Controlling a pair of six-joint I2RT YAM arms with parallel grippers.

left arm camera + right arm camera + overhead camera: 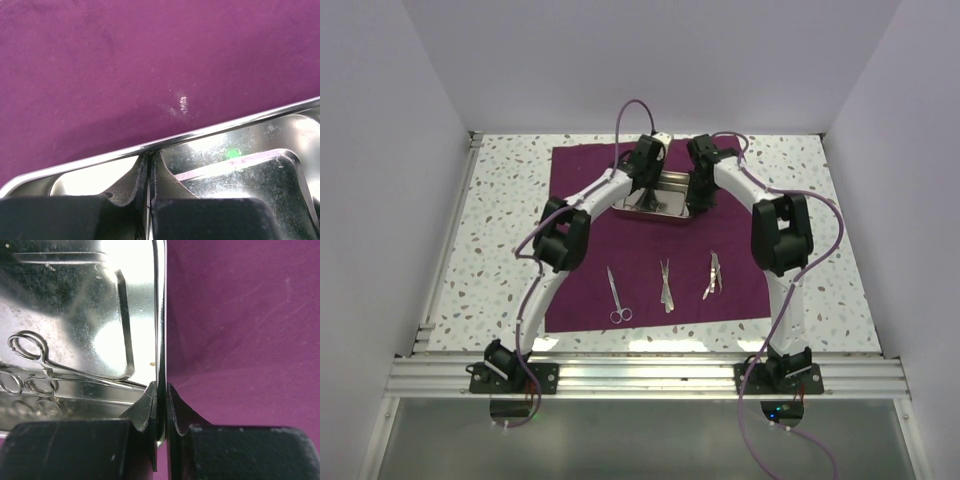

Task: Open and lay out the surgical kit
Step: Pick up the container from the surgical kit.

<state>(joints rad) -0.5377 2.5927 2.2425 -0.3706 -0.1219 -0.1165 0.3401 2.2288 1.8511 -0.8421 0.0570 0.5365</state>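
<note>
The dark purple cloth [590, 280] lies spread flat on the table. The shiny steel tray [665, 190] sits at its far middle. My left gripper [642, 192] is shut on the tray's far rim; in the left wrist view the pads [131, 180] pinch the rim [225, 127]. My right gripper [703, 195] is shut on the tray's right rim [160, 315], pads [145, 407] clamped on either side. A ring-handled instrument [30, 347] lies inside the tray. Scissors [617, 295], a second instrument [666, 285] and forceps [711, 275] lie in a row on the near cloth.
The speckled tabletop [500, 250] borders the cloth on both sides. White walls enclose the table at left, right and back. An aluminium rail [640, 375] with both arm bases runs along the near edge.
</note>
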